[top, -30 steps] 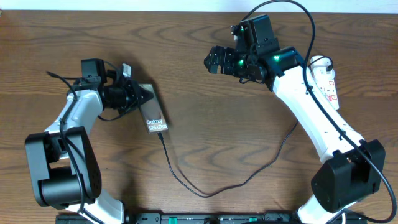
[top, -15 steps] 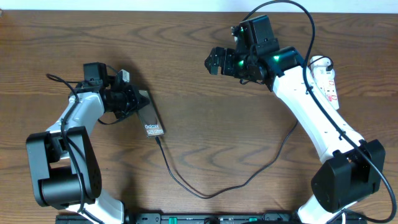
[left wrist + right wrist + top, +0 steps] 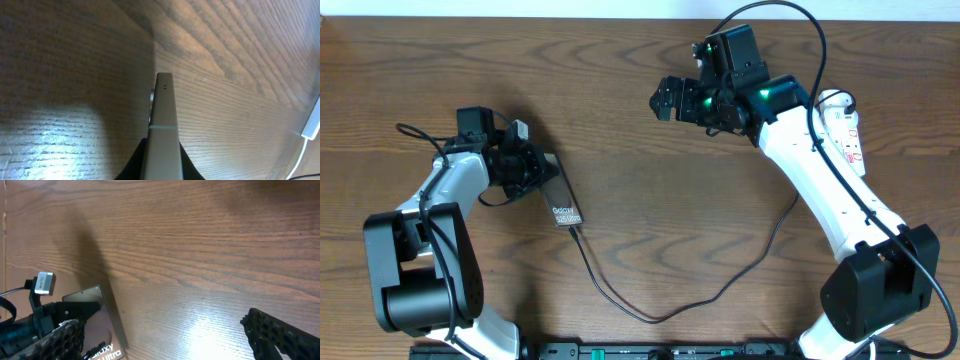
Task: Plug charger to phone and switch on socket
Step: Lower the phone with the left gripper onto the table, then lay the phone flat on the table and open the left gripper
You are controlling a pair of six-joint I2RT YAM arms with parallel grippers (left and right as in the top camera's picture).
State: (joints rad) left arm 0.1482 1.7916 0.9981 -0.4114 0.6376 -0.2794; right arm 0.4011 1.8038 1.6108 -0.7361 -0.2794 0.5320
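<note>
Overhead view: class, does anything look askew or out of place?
Yes. The phone is not lying flat: the left gripper, shut on it, holds it tilted on edge, with the charger at its lower end.

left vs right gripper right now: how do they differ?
The left gripper is shut on the upper end of the phone; the right gripper is open and holds nothing. The left gripper sits at the left side of the table; the right gripper is near the top centre, with no task item beside it. Shared: both point inward toward the middle of the table, and neither is at the socket.
</note>
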